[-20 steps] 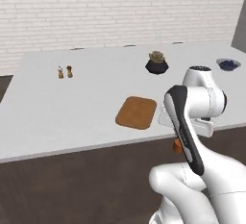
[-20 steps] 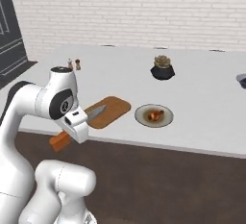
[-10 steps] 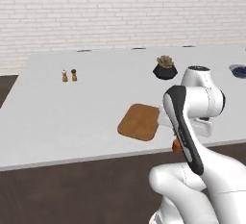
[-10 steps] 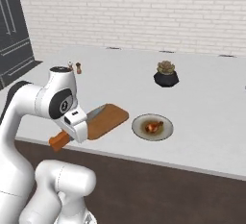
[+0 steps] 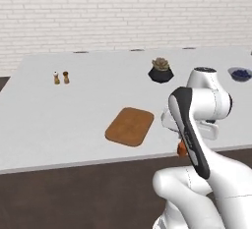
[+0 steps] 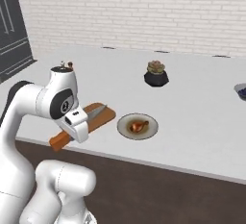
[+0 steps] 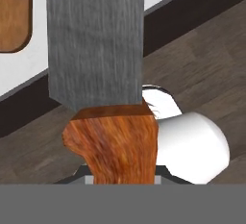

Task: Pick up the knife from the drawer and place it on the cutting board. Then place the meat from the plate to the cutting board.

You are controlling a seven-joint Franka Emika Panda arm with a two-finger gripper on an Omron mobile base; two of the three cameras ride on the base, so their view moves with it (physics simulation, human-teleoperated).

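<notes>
My gripper (image 6: 75,130) is shut on the knife, held in the air near the counter's front edge. Its orange handle (image 6: 59,141) points back toward me and its grey blade (image 6: 96,112) points toward the counter. In the hand view the blade (image 7: 96,40) and handle (image 7: 113,141) run up the middle, with a corner of the cutting board (image 7: 14,11) at the upper left. The cutting board (image 5: 129,126) lies bare on the white counter, left of my hand. The plate (image 6: 138,126) with the meat (image 6: 138,125) sits just right of the board. The drawer is out of view.
A potted plant (image 5: 160,70) in a black pot stands further back on the counter (image 5: 74,115). Salt and pepper shakers (image 5: 61,77) are at the far left, a blue-filled bowl (image 5: 239,73) at the far right. Dark wooden floor planks (image 5: 74,188) run below the counter edge.
The whole scene has slid left and slightly down in both base views, so the base has driven. The knife stays in my shut gripper in the same pose.
</notes>
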